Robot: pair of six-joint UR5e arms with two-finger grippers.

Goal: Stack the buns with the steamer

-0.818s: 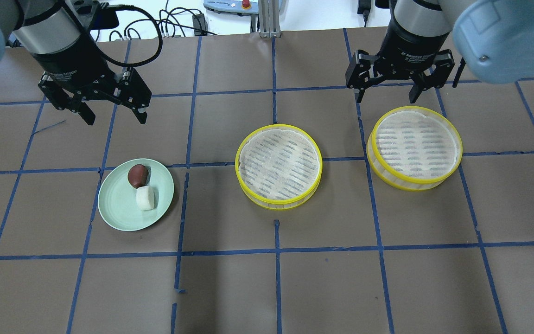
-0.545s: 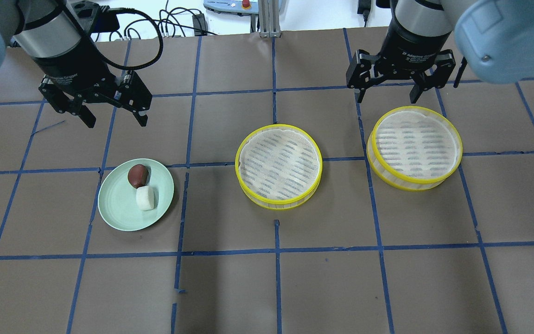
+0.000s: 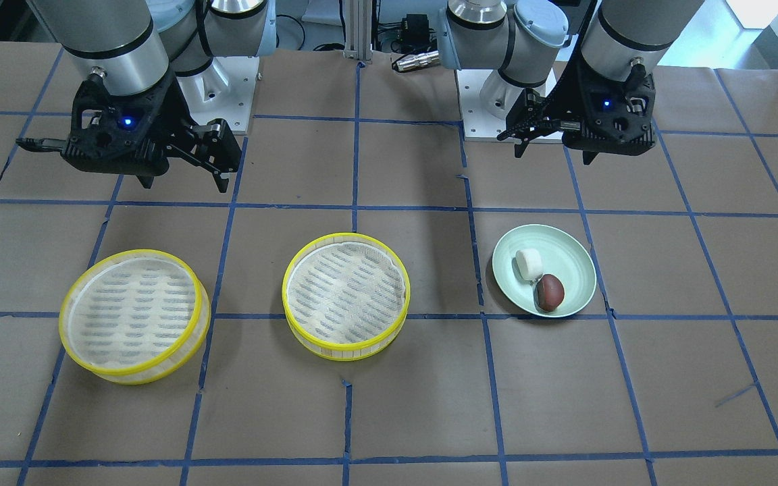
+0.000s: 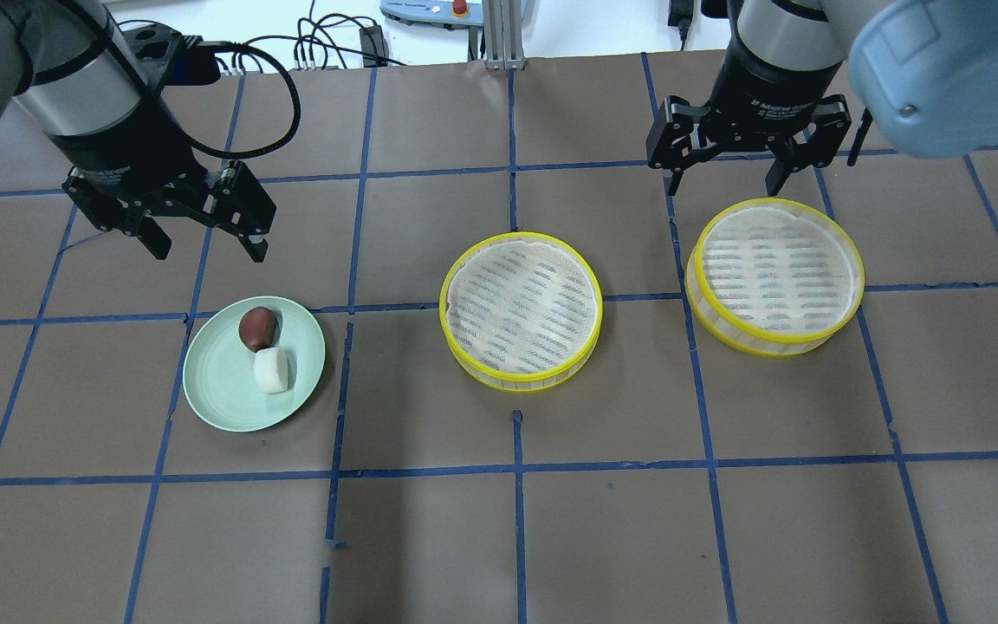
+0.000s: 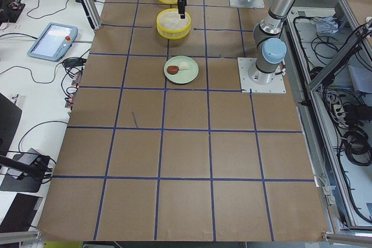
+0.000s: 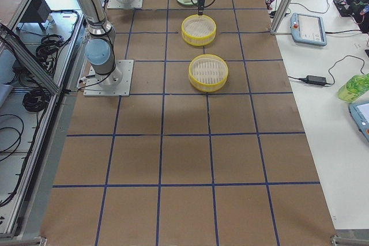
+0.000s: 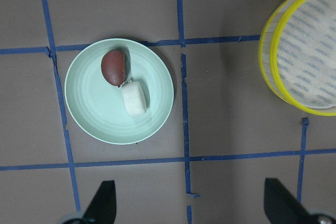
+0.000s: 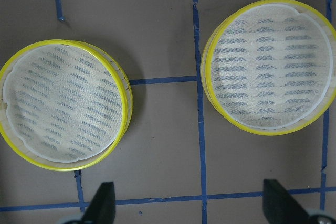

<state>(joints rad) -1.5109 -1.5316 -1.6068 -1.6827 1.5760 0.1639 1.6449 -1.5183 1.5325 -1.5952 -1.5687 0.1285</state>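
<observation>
A white bun (image 4: 272,370) and a reddish-brown bun (image 4: 257,328) lie touching on a green plate (image 4: 217,390) at the table's left. The left wrist view shows them too, the white bun (image 7: 134,98) below the brown one (image 7: 114,67). Two yellow-rimmed steamer trays stand empty, one in the middle (image 4: 521,312) and one at the right (image 4: 774,276). My left gripper (image 4: 207,249) is open and empty, hovering behind the plate. My right gripper (image 4: 726,185) is open and empty, behind the right steamer's far rim.
The brown table is marked with a grid of blue tape (image 4: 516,468). Cables and a control box (image 4: 430,9) lie beyond its far edge. The robot's bases (image 3: 497,101) stand at the front. A tablet (image 5: 52,40) lies on a side bench.
My left gripper has moved nearer to the plate, still open. My right gripper has barely moved. The buns and steamers are where they were.
</observation>
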